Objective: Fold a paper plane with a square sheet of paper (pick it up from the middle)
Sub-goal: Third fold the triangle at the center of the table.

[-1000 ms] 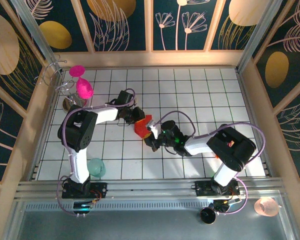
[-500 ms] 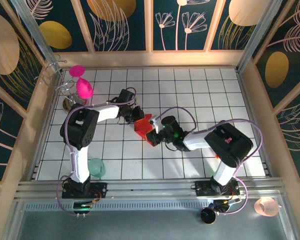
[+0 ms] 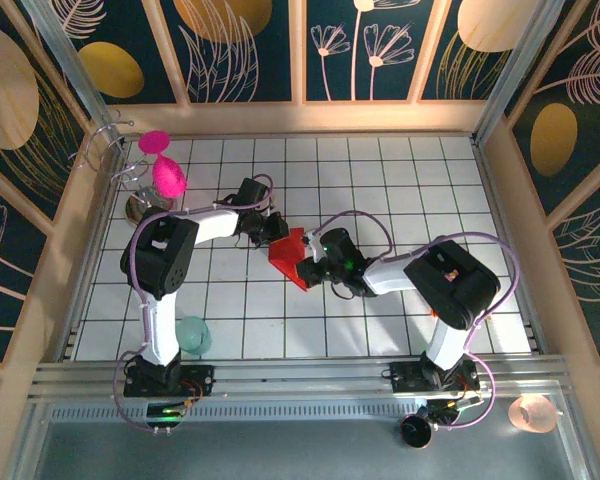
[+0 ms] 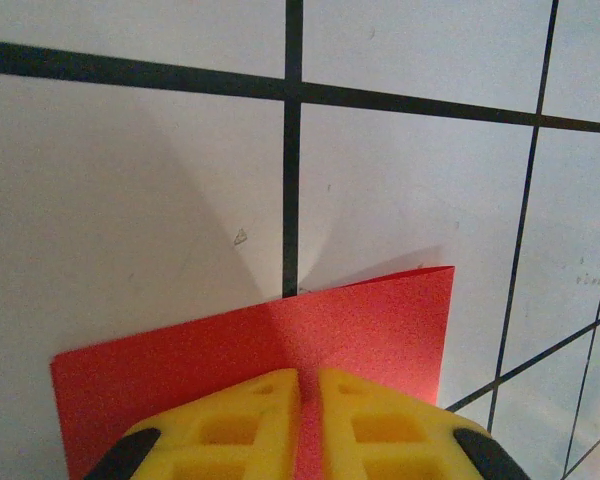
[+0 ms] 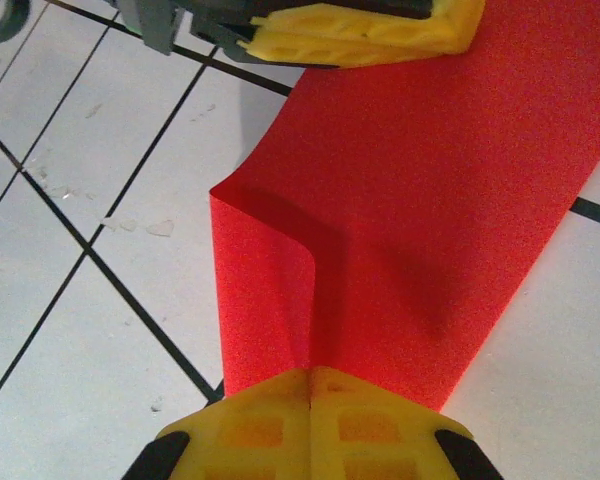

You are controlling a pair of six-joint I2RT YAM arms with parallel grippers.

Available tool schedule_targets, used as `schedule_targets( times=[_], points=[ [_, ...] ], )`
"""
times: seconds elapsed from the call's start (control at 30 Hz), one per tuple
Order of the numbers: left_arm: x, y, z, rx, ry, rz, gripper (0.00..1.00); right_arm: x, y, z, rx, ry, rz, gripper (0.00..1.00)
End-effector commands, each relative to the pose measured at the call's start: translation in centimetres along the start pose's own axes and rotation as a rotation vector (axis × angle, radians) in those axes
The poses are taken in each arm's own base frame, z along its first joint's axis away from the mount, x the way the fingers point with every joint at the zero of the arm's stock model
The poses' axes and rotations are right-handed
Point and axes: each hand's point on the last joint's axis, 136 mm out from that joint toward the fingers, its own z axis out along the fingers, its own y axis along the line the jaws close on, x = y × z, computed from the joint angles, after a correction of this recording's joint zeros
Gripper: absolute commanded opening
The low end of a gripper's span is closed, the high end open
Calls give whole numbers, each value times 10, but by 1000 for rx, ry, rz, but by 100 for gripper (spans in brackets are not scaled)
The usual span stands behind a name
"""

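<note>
Now we are holding down the red sheet near its edge with our left gripper (image 4: 308, 378). Our right gripper (image 5: 310, 375) is clamping the opposite edge.

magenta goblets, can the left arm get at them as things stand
Probably not yet: the left end effector is holding down the red sheet, which the right end effector pinches. Otherwise the tiles toward the magenta goblets look bare.

Arm links (image 3: 158, 320): white, black joint housings.
Cables (image 3: 358, 214): lilac, looped along both arms.
Fingertips (image 5: 255, 430): yellow, square moulded recesses, black backing.
Right wrist (image 3: 348, 265): green light.
</note>
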Motion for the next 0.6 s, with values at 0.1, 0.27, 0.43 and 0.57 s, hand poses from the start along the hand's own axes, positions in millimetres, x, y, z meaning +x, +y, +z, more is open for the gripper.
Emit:
schedule_targets(
  times=[0.1, 0.27, 0.43, 0.57],
  points=[
    [22, 30, 15, -94, 74, -29, 14, 0, -10, 4, 45, 23, 45, 0],
    [22, 30, 15, -93, 73, -29, 14, 0, -11, 6, 54, 35, 52, 0],
    [22, 30, 15, -94, 73, -28, 14, 2, -13, 6, 63, 43, 56, 0],
    [21, 29, 14, -93, 71, -28, 14, 2, -12, 5, 62, 41, 58, 0]
  ],
)
